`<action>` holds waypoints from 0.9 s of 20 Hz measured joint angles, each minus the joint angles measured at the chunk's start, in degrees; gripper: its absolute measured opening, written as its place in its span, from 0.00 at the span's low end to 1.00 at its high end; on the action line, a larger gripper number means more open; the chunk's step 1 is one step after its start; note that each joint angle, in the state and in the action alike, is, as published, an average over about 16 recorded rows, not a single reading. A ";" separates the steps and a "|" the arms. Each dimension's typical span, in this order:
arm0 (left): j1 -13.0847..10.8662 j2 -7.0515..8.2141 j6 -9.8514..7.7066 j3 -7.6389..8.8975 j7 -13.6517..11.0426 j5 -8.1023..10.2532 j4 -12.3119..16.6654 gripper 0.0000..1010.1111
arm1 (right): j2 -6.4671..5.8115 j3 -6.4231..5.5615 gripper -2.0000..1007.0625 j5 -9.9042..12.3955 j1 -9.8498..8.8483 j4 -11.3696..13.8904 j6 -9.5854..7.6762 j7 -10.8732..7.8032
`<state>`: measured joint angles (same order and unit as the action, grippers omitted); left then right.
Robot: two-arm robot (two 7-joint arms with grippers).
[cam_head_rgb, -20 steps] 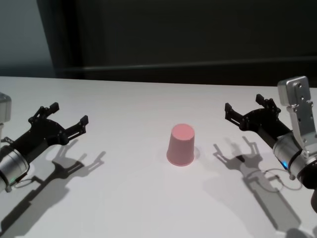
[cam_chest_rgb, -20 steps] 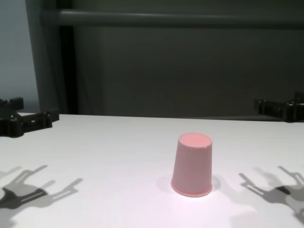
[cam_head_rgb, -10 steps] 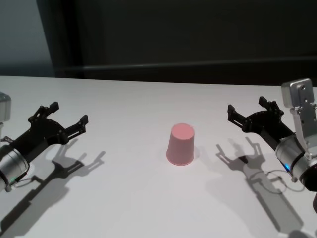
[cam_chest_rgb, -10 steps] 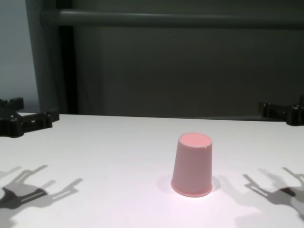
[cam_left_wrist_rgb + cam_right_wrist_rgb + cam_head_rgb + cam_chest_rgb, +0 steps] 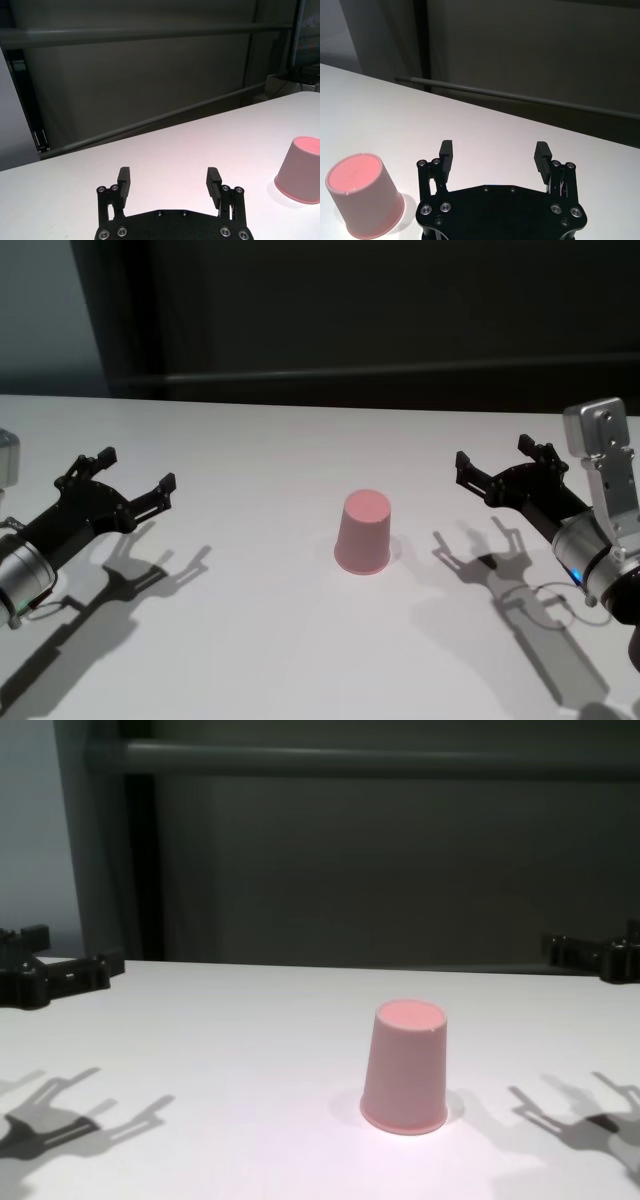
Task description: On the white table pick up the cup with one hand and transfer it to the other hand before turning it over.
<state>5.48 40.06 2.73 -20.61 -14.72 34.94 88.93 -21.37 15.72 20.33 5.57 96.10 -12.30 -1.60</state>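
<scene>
The cup (image 5: 363, 531) stands upside down near the middle of the white table (image 5: 270, 640), its wide rim flat on the surface and its narrower flat base facing up. It is upright, not tilted, and nothing touches it. The chest view shows the same thing: the cup (image 5: 405, 1066) sits alone on the table (image 5: 200, 1100) w/ a soft shadow round its rim.

The left gripper (image 5: 132, 473) hovers above the table on the robot's left, well apart from the cup, jaws spread wide and holding nothing. Its fingers (image 5: 123, 180) (seen from the left wrist) are far apart w/ only bare table between them; the cup (image 5: 300, 170) shows off to one side in that view, not between the jaws.

The right gripper (image 5: 497, 465) hovers on the robot's right, approx. level w/ the left one and also well apart from the cup. Jaws are wide open, nothing gripped. From the right wrist its fingers (image 5: 542, 155) frame empty tabletop, and the cup (image 5: 364, 195) sits off to the side, clear of them.

Both grippers point inward toward the cup and cast forked shadows on the table (neither shadow reaches the cup). Behind the table is a dark wall (image 5: 400, 310).
</scene>
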 joint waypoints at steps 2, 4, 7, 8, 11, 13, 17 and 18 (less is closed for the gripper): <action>0.00 0.00 0.00 0.00 0.00 0.00 0.00 0.99 | -0.01 0.04 0.99 0.00 0.03 -0.01 -0.01 0.00; 0.00 0.00 0.00 0.00 0.00 0.00 0.00 0.99 | -0.01 0.07 0.99 0.01 0.06 -0.02 -0.03 0.00; 0.00 0.00 0.00 0.00 0.00 0.00 0.00 0.99 | -0.02 0.10 0.99 0.01 0.10 -0.03 -0.04 0.00; 0.00 0.00 0.00 0.00 0.00 0.00 0.00 0.99 | -0.03 0.11 0.99 0.02 0.11 -0.03 -0.05 0.00; 0.00 0.00 0.00 0.00 0.00 0.00 0.00 0.99 | -0.04 0.14 0.99 0.02 0.13 -0.04 -0.06 0.00; 0.00 0.00 0.00 0.00 0.00 0.00 0.00 0.99 | -0.04 0.15 0.99 0.03 0.14 -0.04 -0.07 0.00; 0.00 0.00 0.00 0.00 0.00 0.00 0.00 0.99 | -0.05 0.18 0.99 0.04 0.16 -0.05 -0.09 0.00; 0.00 0.00 0.00 0.00 0.00 0.00 0.00 0.99 | -0.06 0.18 0.99 0.04 0.16 -0.05 -0.09 0.00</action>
<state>5.48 40.06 2.73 -20.61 -14.72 34.94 88.93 -21.43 15.90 20.37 5.73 96.05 -12.39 -1.60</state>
